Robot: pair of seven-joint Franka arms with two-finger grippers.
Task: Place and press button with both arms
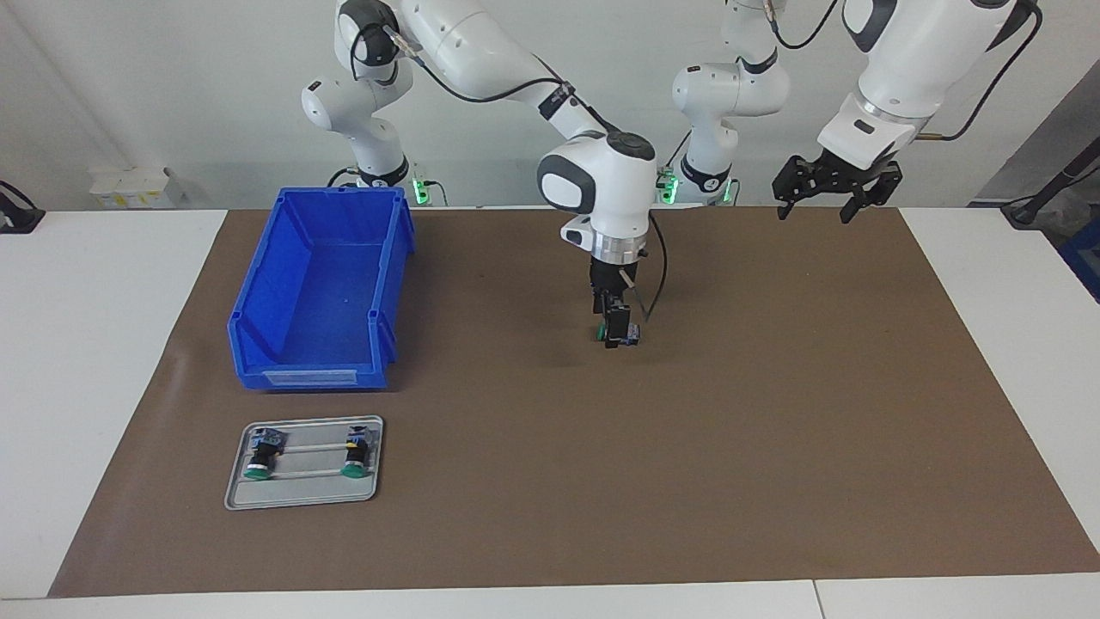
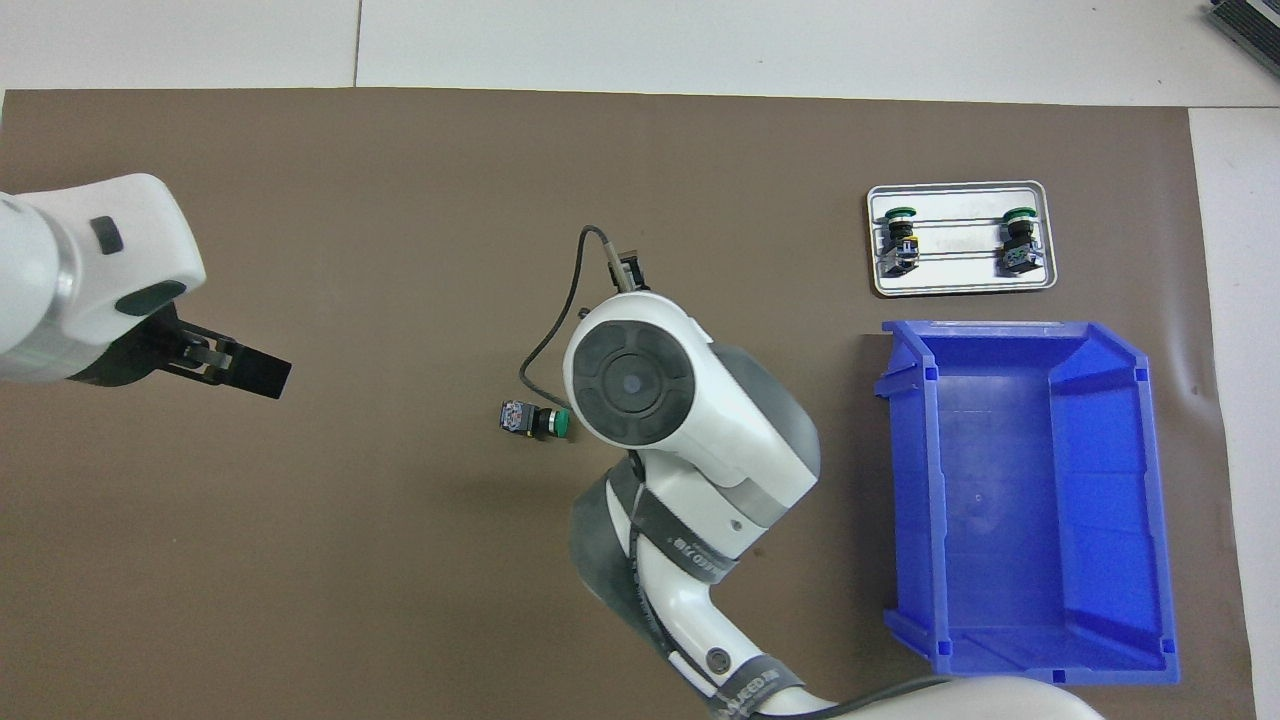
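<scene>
Two claws: right gripper [image 1: 618, 331] in the air near green-capped button [image 2: 534, 419], fingertips hidden, grip unreadable; left gripper [image 1: 823, 203] spread, mid-air.

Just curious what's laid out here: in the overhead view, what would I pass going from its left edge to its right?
Left claw → button under the right arm → metal tray with two buttons → blue bin.

From overhead we lose the right gripper [image 1: 616, 331] under its own wrist; the left arm [image 2: 80, 280] runs off the frame edge; the tray buttons' [image 1: 259, 452] markings seem too small to read.
</scene>
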